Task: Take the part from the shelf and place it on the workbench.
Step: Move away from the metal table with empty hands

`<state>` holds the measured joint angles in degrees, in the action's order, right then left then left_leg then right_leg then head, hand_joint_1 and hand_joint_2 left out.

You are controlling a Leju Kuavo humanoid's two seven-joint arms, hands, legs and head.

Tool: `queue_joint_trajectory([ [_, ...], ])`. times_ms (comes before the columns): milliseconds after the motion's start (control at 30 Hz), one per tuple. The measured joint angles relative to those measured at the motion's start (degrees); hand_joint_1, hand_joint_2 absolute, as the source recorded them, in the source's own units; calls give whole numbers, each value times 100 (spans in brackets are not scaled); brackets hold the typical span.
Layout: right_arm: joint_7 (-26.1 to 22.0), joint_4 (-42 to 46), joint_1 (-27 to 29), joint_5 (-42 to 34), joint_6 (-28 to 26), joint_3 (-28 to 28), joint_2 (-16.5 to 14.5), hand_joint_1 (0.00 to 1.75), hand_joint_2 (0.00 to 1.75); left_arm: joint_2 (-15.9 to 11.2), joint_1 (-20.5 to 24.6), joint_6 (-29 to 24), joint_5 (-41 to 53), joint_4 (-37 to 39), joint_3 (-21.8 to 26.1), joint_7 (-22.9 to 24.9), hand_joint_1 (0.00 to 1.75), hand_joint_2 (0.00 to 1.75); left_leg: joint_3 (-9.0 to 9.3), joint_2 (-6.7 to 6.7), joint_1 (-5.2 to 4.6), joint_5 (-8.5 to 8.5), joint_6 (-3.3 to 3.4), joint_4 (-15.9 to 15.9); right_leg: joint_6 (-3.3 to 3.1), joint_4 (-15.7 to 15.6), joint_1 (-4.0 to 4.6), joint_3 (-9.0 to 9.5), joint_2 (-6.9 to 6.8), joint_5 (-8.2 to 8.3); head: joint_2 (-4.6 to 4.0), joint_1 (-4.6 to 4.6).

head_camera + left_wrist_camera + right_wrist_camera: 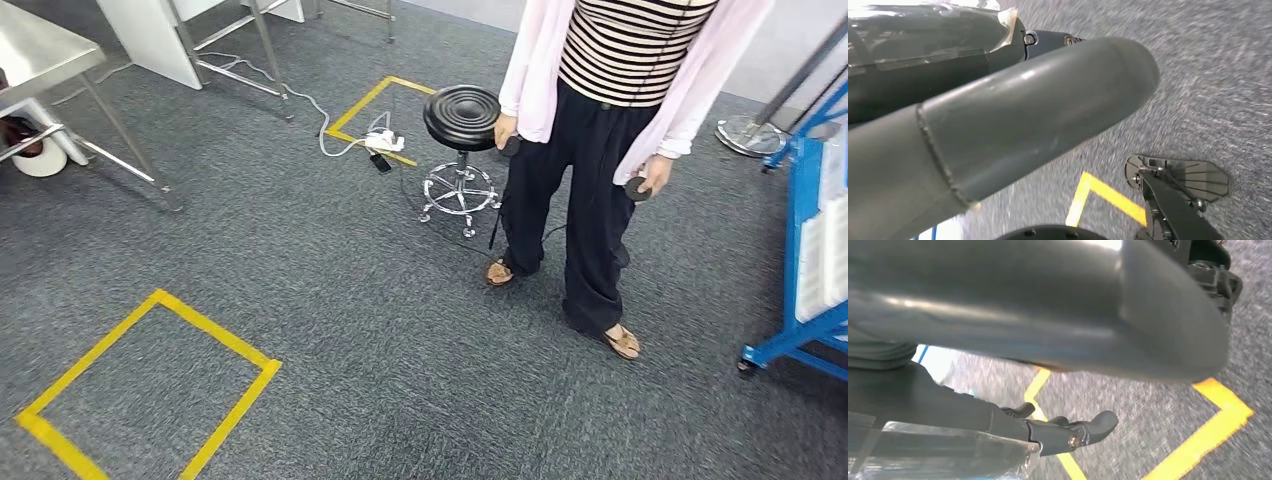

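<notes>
On the grey carpet ahead of the robot, a yellow taped square lies at about seven o'clock in the head view, and a second yellow taped outline at about twelve o'clock, probably marking standing positions for the robot. A black round stool stands just beside the second outline, with a white cable trailing to a plug block near its base. A person in a striped top stands at one to two o'clock, holding a small dark object in each hand, probably to supervise the run. A blue shelf frame on castors enters at three o'clock, and the corner of a metal workbench at ten o'clock; the two are well apart, so the robot must walk between them. The part cannot be made out on the shelf from here. The left hand hangs over the carpet, its thick thumb across the lens; whether its fingers are spread or closed cannot be told. The right hand hangs likewise, its dark fingers extended and slightly apart, holding nothing. The task appears to be at its approach stage, with the part not yet taken.
</notes>
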<state>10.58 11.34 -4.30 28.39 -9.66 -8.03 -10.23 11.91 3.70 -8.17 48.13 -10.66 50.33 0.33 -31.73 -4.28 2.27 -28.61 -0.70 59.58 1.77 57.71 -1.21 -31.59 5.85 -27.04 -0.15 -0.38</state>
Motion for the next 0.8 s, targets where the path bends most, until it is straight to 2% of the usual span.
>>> queue_joint_trajectory([
  [67, -3, -5, 32, -180, -19, 56, 9, 0, 0, 3, 10, 18, 28, 1, -28, 14, 0, 0, -10, 68, -51, -9, 81, -15, 93, 0, -2, -90, 109, 16, 0, -1],
  [100, -8, -12, 60, -281, -32, 105, 13, 0, 0, 7, 18, 25, 37, 1, -33, 18, 0, 0, -11, 131, -64, 7, 130, -26, 124, 24, -12, -119, 78, 7, 0, -2],
  [167, -20, -26, 94, -453, -57, 231, 16, 0, 0, 13, 23, 34, 52, 1, -36, 20, 0, 0, -15, 269, -65, 40, 222, -58, 136, 338, -14, -281, -169, -157, 0, 24],
  [200, -23, -31, 97, -509, -68, 295, 16, 0, 0, 13, 22, 38, 65, 1, -36, 24, 0, 0, -20, 347, -72, 46, 250, -62, 119, 658, -10, -435, -336, -310, 0, 37],
  [233, -23, -32, 93, -545, -81, 355, 17, 0, 0, 12, 18, 42, 81, 1, -37, 33, 0, 0, -27, 427, -87, 45, 271, -61, 105, 1033, -2, -621, -437, -473, 0, 49],
  [267, -21, -33, 92, -565, -94, 405, 19, 0, 0, 11, 15, 46, 99, 1, -39, 45, 0, 0, -32, 512, -105, 44, 282, -60, 103, 1360, -1, -775, -480, -593, 0, 49],
  [300, -15, -36, 95, -573, -106, 451, 21, 0, 0, 11, 13, 49, 121, 1, -43, 58, 0, 0, -36, 594, -121, 42, 288, -60, 114, 1539, 1, -847, -499, -641, 0, 48],
  [333, -7, -39, 101, -572, -113, 487, 21, 0, 0, 10, 15, 53, 139, 1, -48, 71, 0, 0, -38, 668, -135, 40, 293, -59, 137, 1517, 3, -813, -515, -610, 0, 49],
  [367, 3, -43, 107, -564, -116, 515, 21, 0, 0, 9, 20, 57, 157, 1, -53, 83, 0, 0, -35, 735, -144, 39, 294, -59, 163, 1273, 7, -663, -552, -509, 0, 49],
  [433, 28, -48, 99, -534, -116, 549, 19, 0, 0, 9, 28, 68, 182, 1, -66, 109, 0, 0, -17, 852, -161, 33, 283, -57, 177, 498, 43, -223, -776, -261, 0, 47],
  [467, 44, -48, 87, -521, -116, 555, 16, 0, 0, 9, 29, 72, 189, 1, -75, 125, 0, 0, -4, 906, -170, 24, 266, -57, 151, 201, 73, -72, -885, -170, 0, 46],
  [500, 66, -48, 75, -508, -116, 559, 15, 0, 0, 9, 31, 75, 193, 1, -84, 142, 0, 0, 10, 955, -174, 16, 241, -57, 113, 41, 103, -2, -956, -120, 0, 45],
  [567, 110, -50, 70, -487, -115, 562, 16, 0, 0, 17, 39, 78, 193, 1, -97, 175, 0, 0, 42, 1062, -168, 7, 177, -75, 29, -17, 143, -21, -888, -76, 0, 47],
  [600, 128, -51, 76, -477, -113, 563, 16, 0, 0, 20, 46, 78, 192, 1, -100, 189, 0, 0, 49, 1060, -152, -7, 143, -67, -11, -42, 108, -3, -826, -48, 0, 44],
  [633, 140, -53, 84, -467, -112, 565, 15, 0, 0, 21, 50, 78, 192, 0, -104, 198, 0, 0, 36, 977, -141, -68, 115, -8, -52, -72, 78, 17, -764, -16, 0, 38],
  [667, 152, -54, 87, -460, -110, 566, 11, 0, 0, 20, 50, 77, 196, -1, -109, 208, 0, 0, -21, 837, -130, -194, 90, 157, -97, -99, 43, 39, -708, 20, 0, 27],
  [700, 165, -55, 89, -450, -107, 566, 4, 0, 0, 14, 44, 77, 200, -1, -114, 218, 0, 0, -133, 666, -116, -377, 72, 440, -129, -112, 14, 59, -651, 46, 0, 18],
  [733, 179, -55, 88, -439, -104, 567, -2, 0, 0, 9, 35, 75, 204, -1, -118, 232, 0, 0, -284, 531, -114, -583, 58, 808, -149, -112, 24, 54, -590, 57, 0, 12],
  [767, 193, -55, 88, -426, -101, 567, -6, 0, 0, 5, 26, 73, 207, -1, -120, 247, 0, 0, -443, 464, -111, -742, 44, 1172, -159, -110, 28, 53, -525, 64, 0, 9],
  [800, 205, -56, 92, -410, -99, 567, -9, 0, 0, 1, 19, 68, 205, -1, -121, 262, 0, 0, -560, 437, -108, -807, 31, 1420, -158, -109, 32, 55, -454, 64, 0, 11],
])
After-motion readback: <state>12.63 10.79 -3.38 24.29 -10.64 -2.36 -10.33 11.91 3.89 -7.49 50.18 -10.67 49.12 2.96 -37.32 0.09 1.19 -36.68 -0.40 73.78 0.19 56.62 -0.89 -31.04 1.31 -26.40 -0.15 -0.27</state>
